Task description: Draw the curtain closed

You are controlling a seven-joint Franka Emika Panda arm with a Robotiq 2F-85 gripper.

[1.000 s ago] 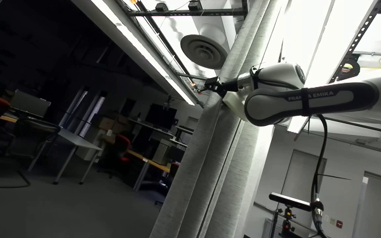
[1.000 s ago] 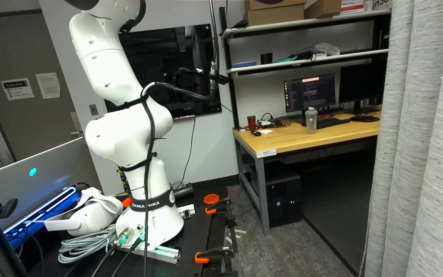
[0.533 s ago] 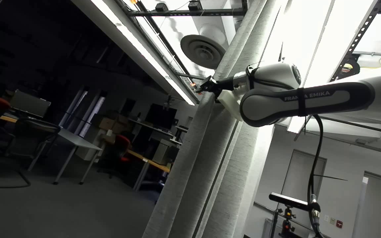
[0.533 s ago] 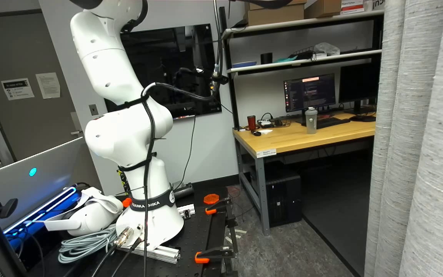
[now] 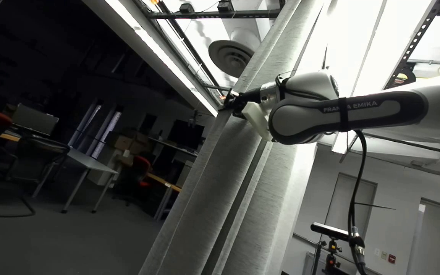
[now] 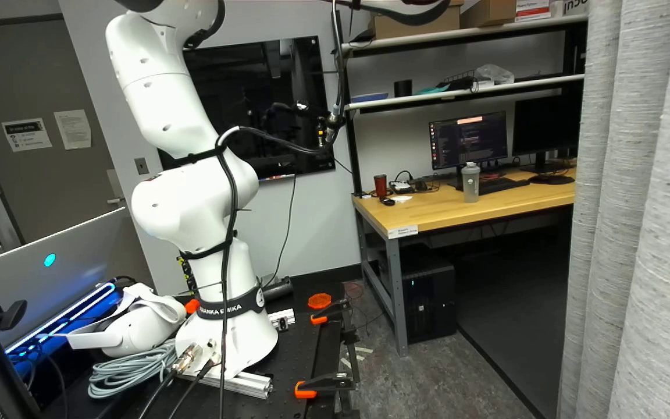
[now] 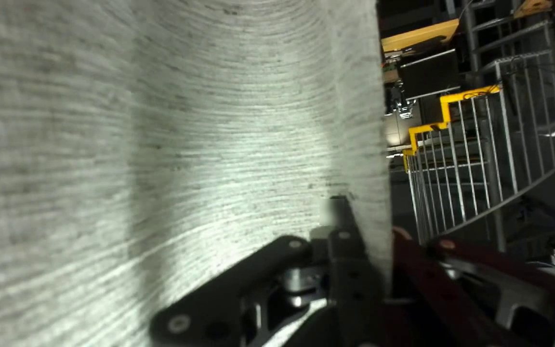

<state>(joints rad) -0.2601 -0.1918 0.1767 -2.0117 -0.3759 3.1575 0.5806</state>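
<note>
The pale grey-white curtain (image 5: pixel 224 168) hangs in long vertical folds beside the arm. In an exterior view the curtain (image 6: pixel 643 233) fills the right side, and in the wrist view its ribbed cloth (image 7: pixel 258 120) covers most of the left. My gripper (image 5: pixel 225 102) is at the curtain's edge, high up. A dark finger (image 7: pixel 352 289) lies on the near face of the cloth, while the opposite finger (image 7: pixel 417 270) passes behind the edge, its tip hidden by the fabric. The jaws are shut with the curtain's edge between them. The gripper is out of the frame in an exterior view.
A round ceiling vent (image 5: pixel 232 57) and a long light fixture (image 5: pixel 166 59) are near the gripper. A camera on a tripod (image 5: pixel 330 231) stands below the arm. Beyond the curtain, a wooden desk (image 6: pixel 428 218) sits under shelves. A cable (image 6: pixel 227 233) runs down the arm.
The arm has moved left in an exterior view, and the curtain has shifted left along with it. The jaws have come together on the curtain's edge.
</note>
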